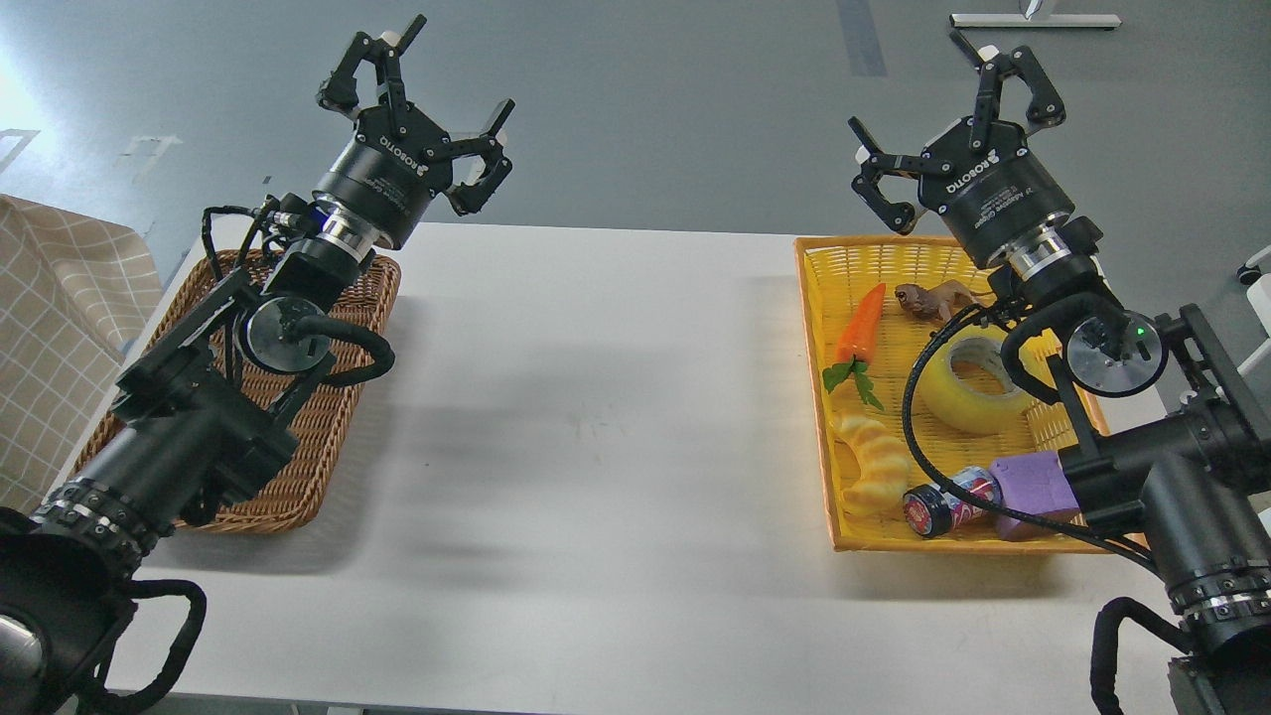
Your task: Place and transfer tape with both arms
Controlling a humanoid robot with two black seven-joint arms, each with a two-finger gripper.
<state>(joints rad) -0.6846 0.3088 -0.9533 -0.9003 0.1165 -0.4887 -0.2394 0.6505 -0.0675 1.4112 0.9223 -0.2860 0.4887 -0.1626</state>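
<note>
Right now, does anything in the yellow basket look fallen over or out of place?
Only the small can lies on its side at the near edge of the yellow basket. The tape sits flat, and nothing has spilled.

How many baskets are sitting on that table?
2. A brown wicker basket sits at the table's left edge, partly hidden under the robot's left arm. A yellow basket sits at the right edge, holding the tape and toys.

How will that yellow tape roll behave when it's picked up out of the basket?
The tape lies flat on its side, so it probably won't roll. Its round, glossy wall may slip; the open core offers a hold. It looks stiff and light.
</note>
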